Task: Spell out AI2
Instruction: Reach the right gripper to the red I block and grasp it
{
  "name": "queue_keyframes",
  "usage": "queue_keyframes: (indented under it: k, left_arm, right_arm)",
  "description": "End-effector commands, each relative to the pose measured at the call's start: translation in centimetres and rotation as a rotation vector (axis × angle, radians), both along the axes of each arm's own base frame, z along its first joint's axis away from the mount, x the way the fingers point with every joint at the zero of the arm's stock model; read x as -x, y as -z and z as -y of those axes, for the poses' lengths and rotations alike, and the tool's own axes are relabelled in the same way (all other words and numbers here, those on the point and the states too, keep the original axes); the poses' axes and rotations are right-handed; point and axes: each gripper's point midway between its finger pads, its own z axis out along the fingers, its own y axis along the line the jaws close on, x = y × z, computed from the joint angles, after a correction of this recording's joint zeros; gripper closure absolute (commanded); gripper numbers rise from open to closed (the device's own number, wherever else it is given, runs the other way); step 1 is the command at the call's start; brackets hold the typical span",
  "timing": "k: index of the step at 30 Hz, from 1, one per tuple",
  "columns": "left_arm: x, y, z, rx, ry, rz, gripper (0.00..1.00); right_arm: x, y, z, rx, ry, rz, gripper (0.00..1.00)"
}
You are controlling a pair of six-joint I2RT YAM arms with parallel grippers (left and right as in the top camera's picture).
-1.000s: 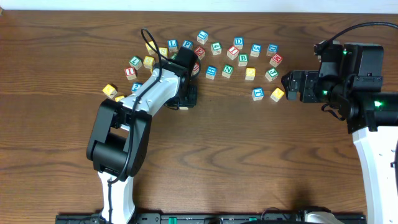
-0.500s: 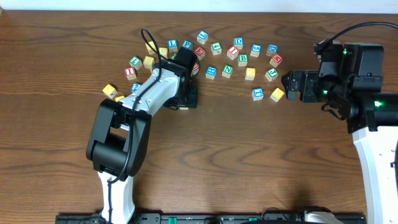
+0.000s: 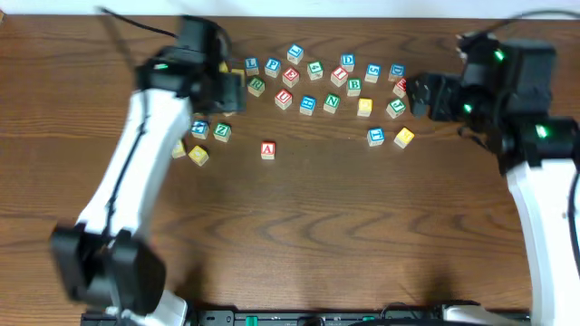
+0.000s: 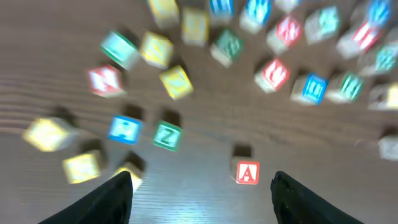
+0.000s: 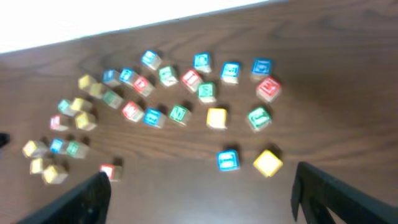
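A block [image 3: 267, 150] is lying alone on the brown wood-grain table [image 3: 362, 235], near the scattered letter blocks [image 3: 332, 102]. Left gripper [image 4: 200, 180] is hovering over them, fingers spread, empty. Right gripper [image 5: 200, 175] is hanging likewise spread. Pale wall [image 5: 93, 18] is bordering the table's far edge.

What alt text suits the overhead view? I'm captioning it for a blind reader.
A red A block sits alone on a wooden table, apart from a loose arc of lettered blocks. The left gripper hangs blurred over the arc's left end, the right gripper by its right end; neither holds a block.
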Motion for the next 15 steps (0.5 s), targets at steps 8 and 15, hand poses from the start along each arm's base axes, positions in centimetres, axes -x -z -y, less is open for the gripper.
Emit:
queue_keyframes:
  k: [8,15]
  left_arm:
    - [1.0,-3.4,-5.0,-0.014,-0.091,0.059,0.29]
    - [1.0,-2.6,-4.9,-0.016,-0.090,0.033,0.28]
  right_arm:
    - [-10.7,0.3,-9.6,0.007,-0.040,-0.119,0.22]
    - [-15.6,6.2,-12.4,-0.015,0.101,-0.176,0.31]
